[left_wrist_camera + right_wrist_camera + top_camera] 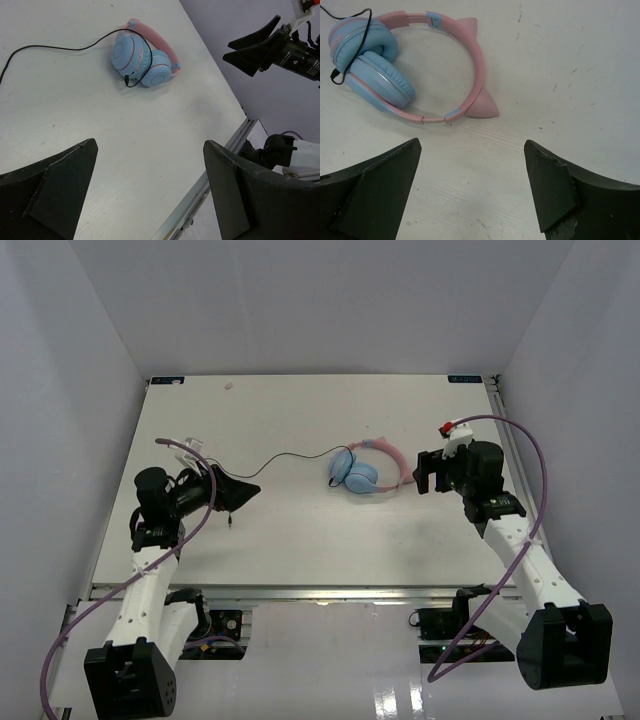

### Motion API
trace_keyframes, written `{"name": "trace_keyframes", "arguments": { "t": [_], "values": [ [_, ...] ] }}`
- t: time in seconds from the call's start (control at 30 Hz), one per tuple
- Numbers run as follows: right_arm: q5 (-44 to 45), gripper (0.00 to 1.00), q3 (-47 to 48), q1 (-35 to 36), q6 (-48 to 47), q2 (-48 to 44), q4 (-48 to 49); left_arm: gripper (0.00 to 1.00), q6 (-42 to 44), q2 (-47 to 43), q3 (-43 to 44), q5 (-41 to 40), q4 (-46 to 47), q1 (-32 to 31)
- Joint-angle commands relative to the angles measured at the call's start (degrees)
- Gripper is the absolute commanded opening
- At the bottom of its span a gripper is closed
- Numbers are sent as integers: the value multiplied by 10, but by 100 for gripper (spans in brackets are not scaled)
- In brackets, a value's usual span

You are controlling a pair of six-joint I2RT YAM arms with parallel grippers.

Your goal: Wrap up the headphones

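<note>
The headphones (pixel 365 472) lie flat on the white table right of centre, with light-blue ear cups (pixel 375 65) folded together and the pink cat-ear headband (pixel 477 65) toward the right. They also show in the left wrist view (pixel 145 57). The thin black cord (pixel 300 455) runs left from the cups to my left gripper (pixel 250 490), where its end lies on the table. My left gripper (pixel 150 147) is open and empty, far left of the headphones. My right gripper (pixel 421 473) is open and empty, just right of the headband; in its own wrist view (pixel 472 145) the headband is just ahead.
White enclosure walls stand close on the left, right and back. A metal rail (pixel 220 160) runs along the table's near edge. Thick purple cables (pixel 535 455) loop off both arms. The right gripper's black fingers (pixel 252 47) show in the left wrist view.
</note>
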Motion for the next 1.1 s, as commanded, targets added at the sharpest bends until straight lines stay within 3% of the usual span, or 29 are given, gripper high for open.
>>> {"name": "trace_keyframes", "arguments": {
  "t": [0.0,0.07,0.17,0.33,0.47,0.6,0.83,0.93,1.0,1.07],
  "values": [
    [-131,90,5,-2,-149,11,-9,98,20,1,13,1,-17,-2],
    [-212,90,14,-2,-260,25,-45,98,24,-7,16,-23,-33,-3],
    [-249,90,42,-2,-306,87,-55,98,31,-13,20,-45,-49,-2],
    [-211,91,143,-2,-256,217,-48,98,36,-15,23,-56,-56,-2],
    [-114,99,232,-1,-171,341,-39,98,36,-14,23,-60,-59,-3],
    [-66,90,324,10,-150,431,-93,98,38,-18,25,-60,-60,-2],
    [-42,84,390,32,-148,523,-109,98,28,-16,22,-32,-38,-2],
    [-46,72,433,34,-158,580,-141,98,-6,-17,10,44,31,-2],
    [-48,55,448,33,-166,594,-158,98,-45,-16,-13,78,89,-3],
    [-52,46,438,34,-175,596,-156,98,-64,-10,-20,84,119,-3]
  ]
}}
